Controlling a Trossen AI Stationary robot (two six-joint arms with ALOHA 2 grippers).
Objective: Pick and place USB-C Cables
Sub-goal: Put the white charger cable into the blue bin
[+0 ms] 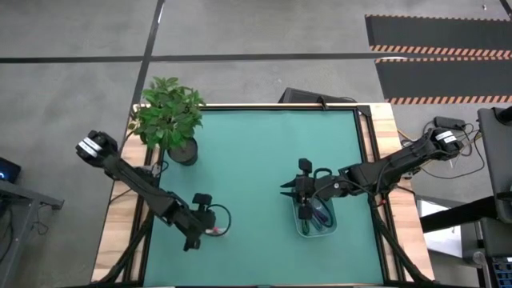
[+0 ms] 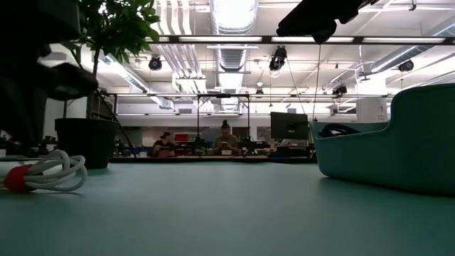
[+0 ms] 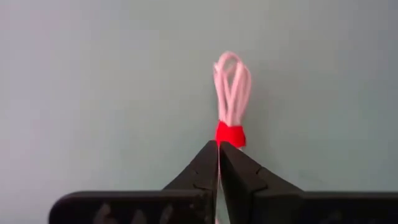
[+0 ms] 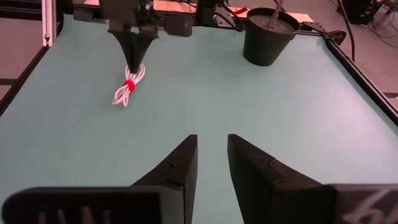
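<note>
Grey concrete floor (image 1: 240, 28) around green surface (image 1: 264, 160); ceiling ducts (image 2: 229, 53), strip lights (image 2: 234, 11); seated people (image 2: 226, 142) at far desks.

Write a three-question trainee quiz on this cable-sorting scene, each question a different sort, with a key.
1. True or false: the left pincer is shut above the white cable with the red tie.
2. Where do the dark cables lie? A) beside the potted plant B) in the clear bin C) off the green mat
3. Fill in: the right pincer hangs over the ____ with its fingers open and empty.

Key: 1 true; 2 B; 3 bin
</note>
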